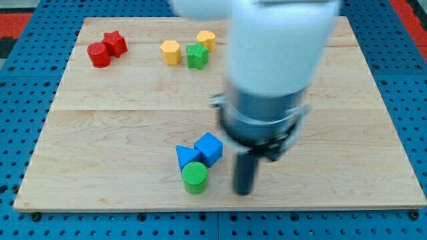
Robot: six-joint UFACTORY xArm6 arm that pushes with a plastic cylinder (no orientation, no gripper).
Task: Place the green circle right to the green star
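The green circle (195, 177) sits near the view's bottom, touching a blue triangle (187, 157) and close to a blue cube (209, 148). The green star (197, 56) lies near the view's top, between two yellow blocks, one on its left (171, 52) and one on its upper right (206, 39). My tip (244, 192) is down at the view's bottom, a short way right of the green circle and apart from it. The arm's white body blurs and hides much of the board's upper middle.
A red circle (99, 55) and a red star (115, 43) sit together at the view's top left. The wooden board (100, 133) ends close below the green circle, with blue pegboard around it.
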